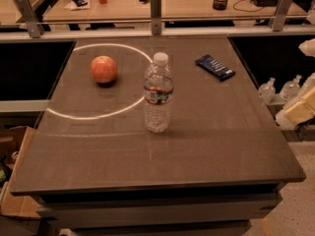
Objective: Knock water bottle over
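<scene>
The clear ribbed plastic water bottle [158, 95] with a white screw cap and a dark label band stands upright near the middle of the frame, on the dark brown flat-topped bench [221, 151]. Nothing touches it. The robot's cream-coloured hand [301, 110] shows only in part at the right edge of the frame, off the bench and well apart from the bottle. It is open.

The step in hand looks like the approach, so the task is hardly begun. To do it well, the hand should come in from the right at a height above the label band, near the cap. A push that high would likely tip the bottle, while a low push would likely just slide it.

A leftward, slightly downward-in-frame sweep sends it toward bare bench surface. That line avoids the round red-orange apple [104, 69] at upper left and the dark blue flat wrapped snack bar [215, 67] at upper right. The push should be short and firm, since a round bottle may roll toward an edge once it is down.
</scene>
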`<action>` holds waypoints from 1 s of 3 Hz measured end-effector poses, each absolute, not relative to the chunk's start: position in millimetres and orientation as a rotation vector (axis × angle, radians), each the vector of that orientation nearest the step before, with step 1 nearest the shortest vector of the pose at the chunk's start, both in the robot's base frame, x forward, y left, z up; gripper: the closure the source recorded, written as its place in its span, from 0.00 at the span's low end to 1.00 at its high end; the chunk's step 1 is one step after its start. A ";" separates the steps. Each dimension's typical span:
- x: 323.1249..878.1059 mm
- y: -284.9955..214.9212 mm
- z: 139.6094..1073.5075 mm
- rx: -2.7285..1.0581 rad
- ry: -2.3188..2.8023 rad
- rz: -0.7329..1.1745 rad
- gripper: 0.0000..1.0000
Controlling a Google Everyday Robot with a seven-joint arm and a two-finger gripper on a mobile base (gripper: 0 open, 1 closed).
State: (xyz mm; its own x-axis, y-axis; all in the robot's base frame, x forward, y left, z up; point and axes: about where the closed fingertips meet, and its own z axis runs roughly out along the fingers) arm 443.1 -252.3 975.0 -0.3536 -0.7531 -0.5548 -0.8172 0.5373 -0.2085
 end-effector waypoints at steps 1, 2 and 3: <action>451.1 -254.6 963.8 -1.163 1.993 0.228 0.00; 443.6 -224.7 968.5 -1.155 1.805 0.353 0.00; 429.2 -184.5 984.2 -1.116 1.656 0.511 0.00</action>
